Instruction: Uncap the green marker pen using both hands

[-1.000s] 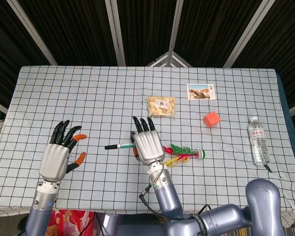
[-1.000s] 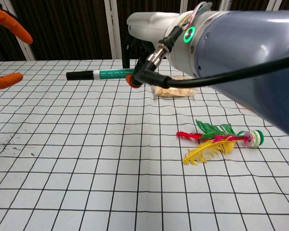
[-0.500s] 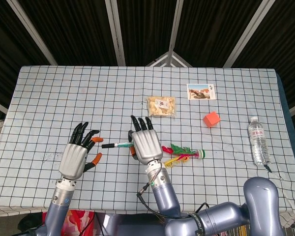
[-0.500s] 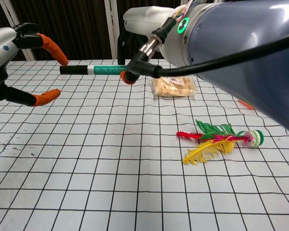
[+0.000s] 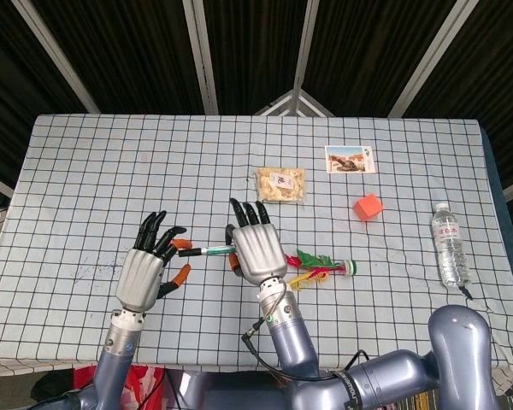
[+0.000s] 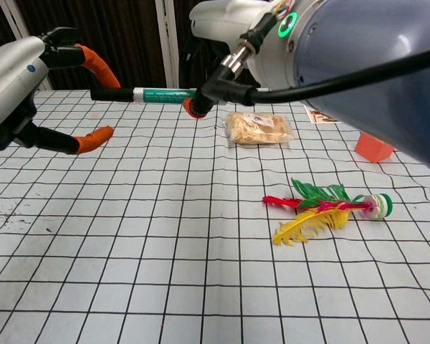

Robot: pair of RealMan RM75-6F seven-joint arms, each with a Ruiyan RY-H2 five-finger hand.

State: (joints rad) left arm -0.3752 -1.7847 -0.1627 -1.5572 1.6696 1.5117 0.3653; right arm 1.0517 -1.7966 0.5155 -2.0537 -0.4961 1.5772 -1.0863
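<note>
While gripped: green marker pen (image 6: 161, 94)

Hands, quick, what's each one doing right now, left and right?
Left hand: open, fingers spread at the black cap end of the green marker pen, not gripping it.
Right hand: holding the marker's body above the table.

- No text can be read anywhere.
- The water bottle (image 5: 450, 243), right edge of the head view, carries a red-and-white label too small to read.
- The snack packet (image 5: 280, 185) and the picture card (image 5: 350, 159), upper centre, bear blurred print.
</note>
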